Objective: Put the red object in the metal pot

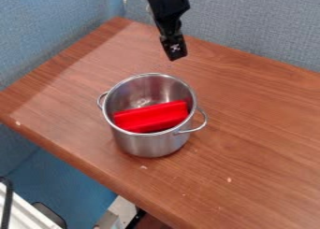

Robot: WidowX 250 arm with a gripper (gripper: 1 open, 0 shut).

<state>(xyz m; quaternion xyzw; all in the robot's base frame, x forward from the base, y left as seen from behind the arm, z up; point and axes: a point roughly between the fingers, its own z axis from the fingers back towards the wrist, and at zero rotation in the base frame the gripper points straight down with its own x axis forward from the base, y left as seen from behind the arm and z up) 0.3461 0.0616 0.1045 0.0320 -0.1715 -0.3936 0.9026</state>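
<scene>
The metal pot (152, 137), shiny steel with small side loop handles, stands on the wooden table near its front-left part. Inside it lies the red object (152, 117), an elongated bright red block resting across the pot's interior, its right end leaning up toward the rim. My gripper (177, 48) hangs above and behind the pot, well clear of it, with nothing in its dark fingers. The fingers overlap from this angle, so the gap between them barely shows.
The brown wooden table (263, 130) stretches to the right and back. Its left and front edges drop off toward the floor. A blue wall (50, 22) stands behind the table at the left.
</scene>
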